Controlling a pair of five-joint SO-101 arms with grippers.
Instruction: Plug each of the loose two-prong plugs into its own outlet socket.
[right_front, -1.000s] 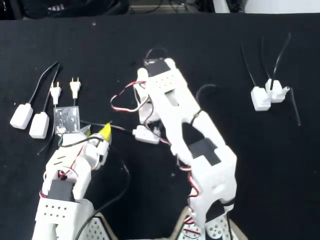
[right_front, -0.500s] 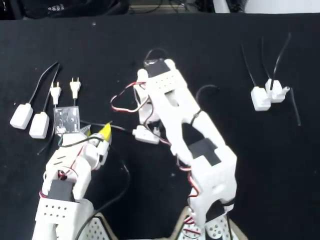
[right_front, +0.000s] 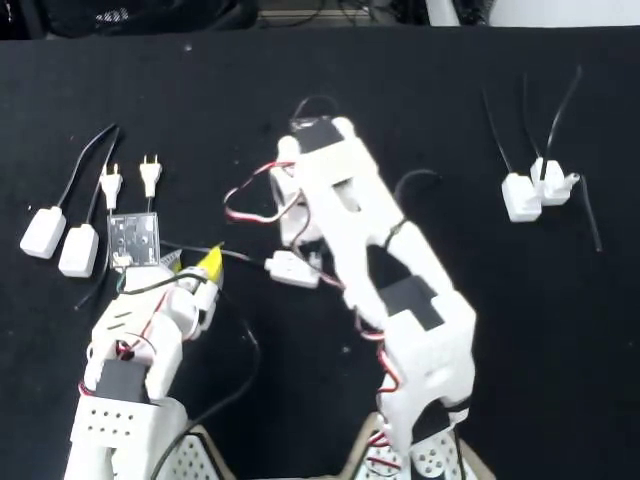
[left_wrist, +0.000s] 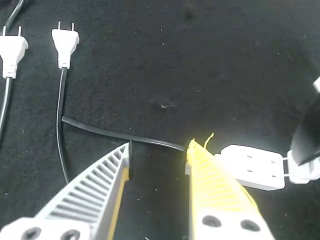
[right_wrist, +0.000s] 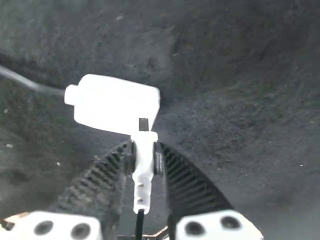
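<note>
**Operator:** What are my two hands doing, and where are the parts?

**Observer:** Take the middle socket (right_front: 292, 268) as your reference; it lies flat on the black table (right_front: 450, 100).

(a) Your right gripper (right_wrist: 143, 150) is closed narrowly on the body of the held plug (right_wrist: 142, 170). The plug's nose is at the short end of the middle socket, away from its cable. A dark prong shows over the socket's white body, but I cannot tell whether the prongs are seated.

(b) Your left gripper (left_wrist: 159, 147) stands part open and holds nothing. Its yellow finger (left_wrist: 215, 190) is just beside the middle socket. Its white finger (left_wrist: 95, 185) is on the side away from the socket.

**Operator:** And the lead I see near that open hand?

**Observer:** (c) The black cable (left_wrist: 120, 135) runs away from the middle socket and crosses the gap at the left gripper's fingertips. I cannot tell whether it touches them.

(d) The first loose plug (left_wrist: 65, 42) and the second loose plug (left_wrist: 12, 47) lie side by side, well apart from the middle socket and beyond the left gripper. Their prongs point away from your arms.

(e) The near spare socket (right_front: 78, 250) and the far spare socket (right_front: 42, 232) lie farther still from the middle socket on that same side. They are close together, each with a dark lead.

(f) On the opposite side of the middle socket, well apart from it, the far pair (right_front: 535, 190) of white pieces lies together with thin black leads. I cannot tell how they join.
</note>
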